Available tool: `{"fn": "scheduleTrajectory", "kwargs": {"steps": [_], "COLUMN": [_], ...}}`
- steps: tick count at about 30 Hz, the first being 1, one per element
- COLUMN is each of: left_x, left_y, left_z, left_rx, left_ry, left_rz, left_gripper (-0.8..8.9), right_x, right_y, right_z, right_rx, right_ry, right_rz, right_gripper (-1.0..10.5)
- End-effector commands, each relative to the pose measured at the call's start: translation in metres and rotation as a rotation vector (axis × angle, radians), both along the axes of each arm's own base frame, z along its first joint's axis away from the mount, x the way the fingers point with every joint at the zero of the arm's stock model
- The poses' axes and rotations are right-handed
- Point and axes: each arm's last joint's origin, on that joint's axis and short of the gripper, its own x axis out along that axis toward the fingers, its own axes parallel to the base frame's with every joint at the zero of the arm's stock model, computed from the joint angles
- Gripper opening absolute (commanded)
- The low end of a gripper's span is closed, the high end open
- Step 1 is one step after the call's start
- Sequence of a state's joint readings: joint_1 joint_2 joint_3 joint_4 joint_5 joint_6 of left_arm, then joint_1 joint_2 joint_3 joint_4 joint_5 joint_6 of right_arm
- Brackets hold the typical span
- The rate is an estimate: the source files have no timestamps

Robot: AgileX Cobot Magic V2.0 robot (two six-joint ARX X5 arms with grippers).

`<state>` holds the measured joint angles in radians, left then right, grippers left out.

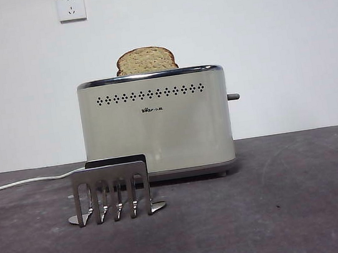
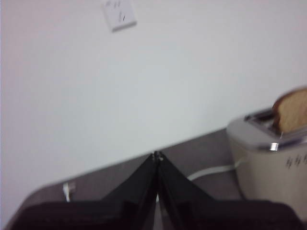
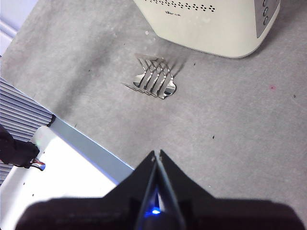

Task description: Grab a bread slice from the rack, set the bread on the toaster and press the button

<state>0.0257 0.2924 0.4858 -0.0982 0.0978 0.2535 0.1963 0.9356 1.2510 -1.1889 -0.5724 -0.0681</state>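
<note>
The slice of bread (image 1: 145,60) stands upright in the slot of the cream toaster (image 1: 157,128), its domed top showing above the chrome rim; the left wrist view also catches the bread (image 2: 290,111) in the toaster (image 2: 273,165). The steel rack (image 1: 112,192) stands bare in front of the toaster, and is seen from above as the rack (image 3: 154,77) beside the toaster (image 3: 211,24). The grey button (image 1: 233,96) sticks out of the toaster's right side. My left gripper (image 2: 157,155) is shut, off to the side of the toaster. My right gripper (image 3: 157,154) is shut, high above the table, away from the rack.
A white cord (image 1: 26,182) runs left from the toaster across the dark grey table (image 1: 294,209). Two white wall sockets (image 1: 71,7) sit on the back wall. The table's edge (image 3: 91,143) and a light floor show below the right gripper.
</note>
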Motion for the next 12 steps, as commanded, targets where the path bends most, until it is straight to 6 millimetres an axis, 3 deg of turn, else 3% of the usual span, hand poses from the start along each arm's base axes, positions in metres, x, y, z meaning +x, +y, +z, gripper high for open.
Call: {"fn": "scheduleTrajectory", "kwargs": {"steps": [1, 5, 12], "left_x": [0.003, 0.004, 0.004], "left_y": [0.001, 0.001, 0.001], "left_z": [-0.032, -0.067, -0.109], "left_rx": [0.001, -0.002, -0.004], "left_ry": [0.045, 0.099, 0.148], "left_rz": [0.012, 0.013, 0.012], "left_gripper": [-0.03, -0.03, -0.03], "right_x": [0.0, 0.0, 0.0], "right_y": [0.0, 0.0, 0.0], "right_z": [-0.001, -0.001, -0.001], "right_rx": [-0.006, -0.006, -0.006], "right_ry": [-0.004, -0.004, -0.004], "right_rz": [0.006, 0.005, 0.005], "right_gripper": [0.0, 0.0, 0.0]}}
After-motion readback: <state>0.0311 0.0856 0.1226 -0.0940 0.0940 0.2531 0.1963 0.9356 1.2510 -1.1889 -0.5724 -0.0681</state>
